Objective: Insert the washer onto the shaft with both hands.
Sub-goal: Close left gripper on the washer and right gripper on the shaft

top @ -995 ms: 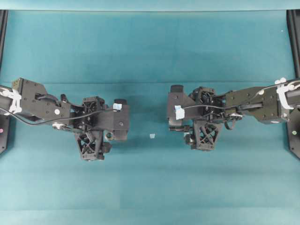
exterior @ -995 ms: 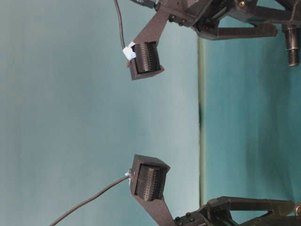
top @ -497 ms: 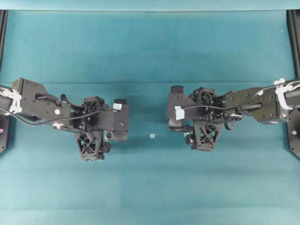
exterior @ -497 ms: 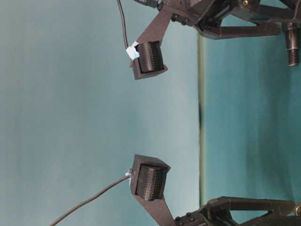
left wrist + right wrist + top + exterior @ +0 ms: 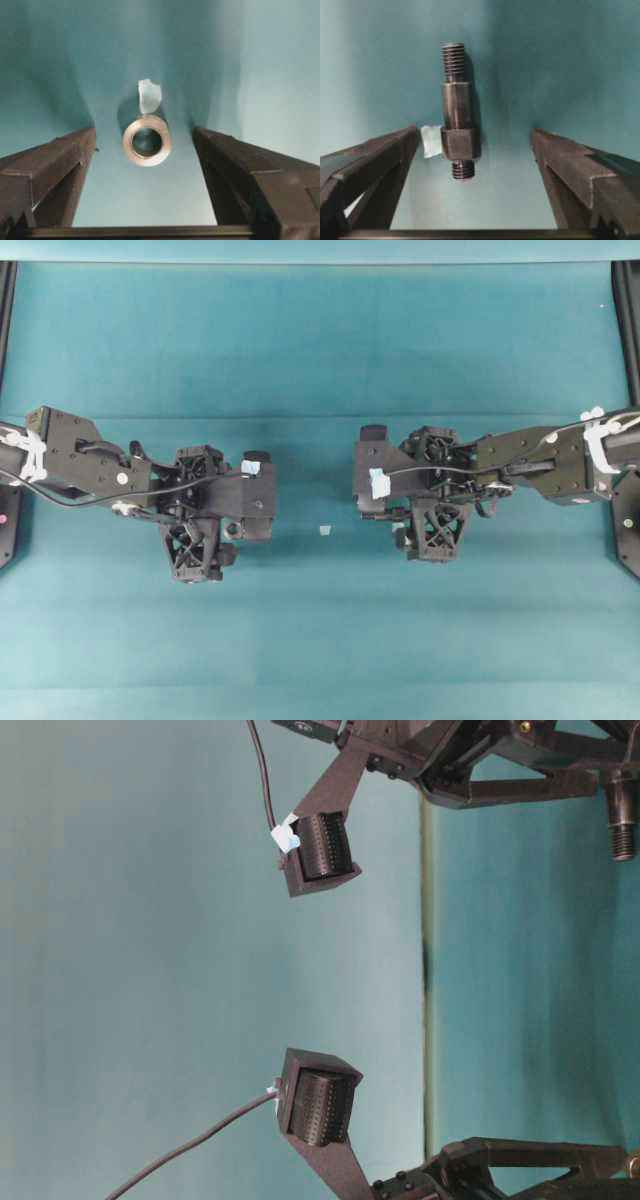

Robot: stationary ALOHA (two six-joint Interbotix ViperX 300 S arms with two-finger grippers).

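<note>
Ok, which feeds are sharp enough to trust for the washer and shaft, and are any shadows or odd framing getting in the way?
Left wrist view: washer sharp, soft shadow behind it, fingers dark. Right wrist view: shaft crisp, threads readable, shadow at its right side. Overhead view: evenly lit, but both parts look small beside the arms. Table-level view: turned sideways, slightly soft.

Overhead view: straight down on the table [image 5: 320, 340], both arms in frame. Table-level view: low, turned sideways, close on the fingertips [image 5: 320, 1105]. Left wrist view: close, down between the left claw [image 5: 145, 150], on the washer [image 5: 147, 140]. Right wrist view: likewise, right claw [image 5: 475, 150], shaft [image 5: 458, 111].
</note>
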